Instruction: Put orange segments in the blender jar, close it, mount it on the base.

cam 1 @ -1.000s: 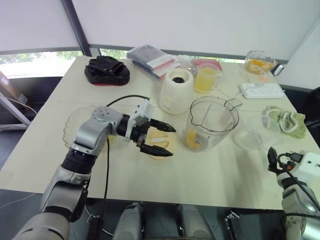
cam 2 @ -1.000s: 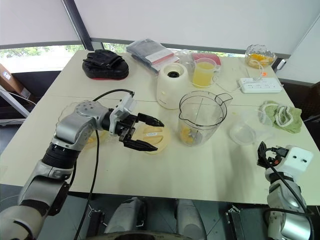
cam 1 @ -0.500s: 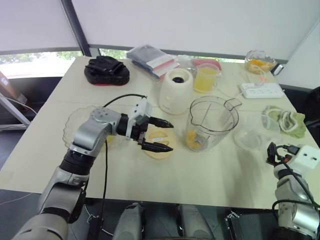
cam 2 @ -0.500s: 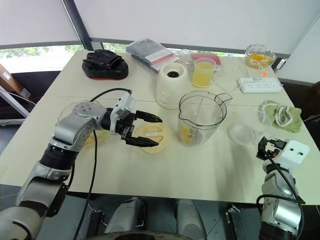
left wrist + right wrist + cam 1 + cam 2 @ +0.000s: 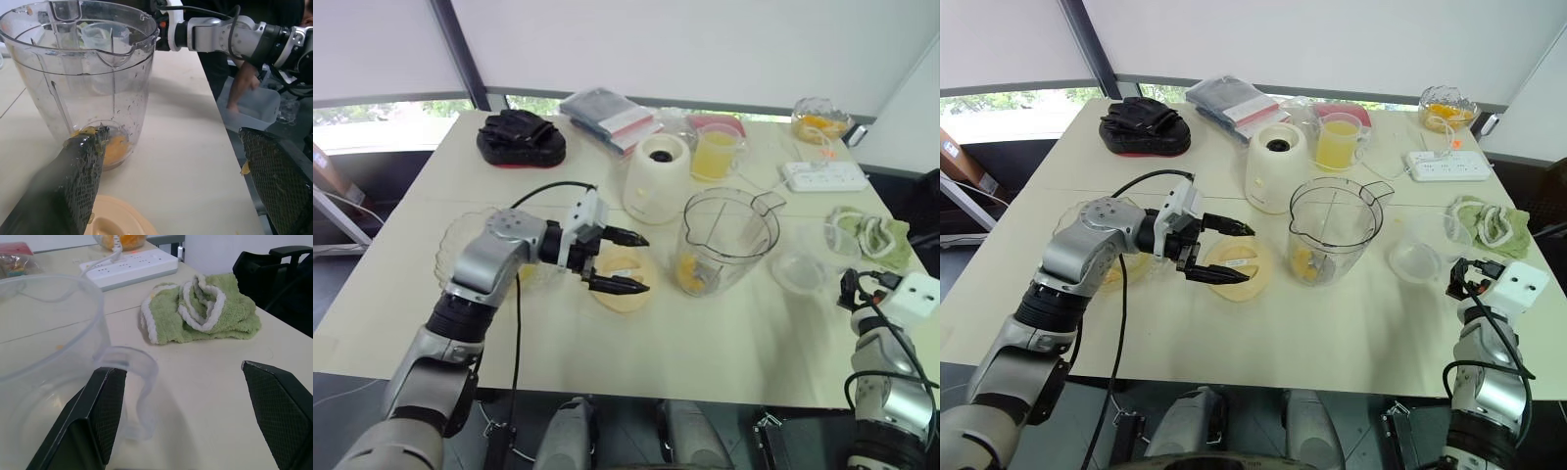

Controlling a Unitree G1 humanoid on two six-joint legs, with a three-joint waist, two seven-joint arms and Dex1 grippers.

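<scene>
The clear blender jar (image 5: pixel 726 240) stands upright mid-table without a lid, with orange pieces (image 5: pixel 115 147) at its bottom. Behind it, to the left, stands the cream blender base (image 5: pixel 658 176). A cream round lid (image 5: pixel 625 286) lies flat left of the jar. My left gripper (image 5: pixel 641 264) hovers open well above that lid, its fingers (image 5: pixel 80 171) pointing at the jar and holding nothing. My right gripper (image 5: pixel 850 289) is open and empty at the table's right front, next to a clear plastic bowl (image 5: pixel 44 333).
A glass plate (image 5: pixel 460 250) lies under my left forearm. At the back are black gloves (image 5: pixel 521 137), a bag (image 5: pixel 607 113), a juice mug (image 5: pixel 717 155) and an orange-filled bowl (image 5: pixel 822 119). A power strip (image 5: pixel 824 176) and green towel (image 5: pixel 200 313) lie at the right.
My left gripper has drifted slightly back over the lid, still open. My right arm has moved a little toward the clear bowl.
</scene>
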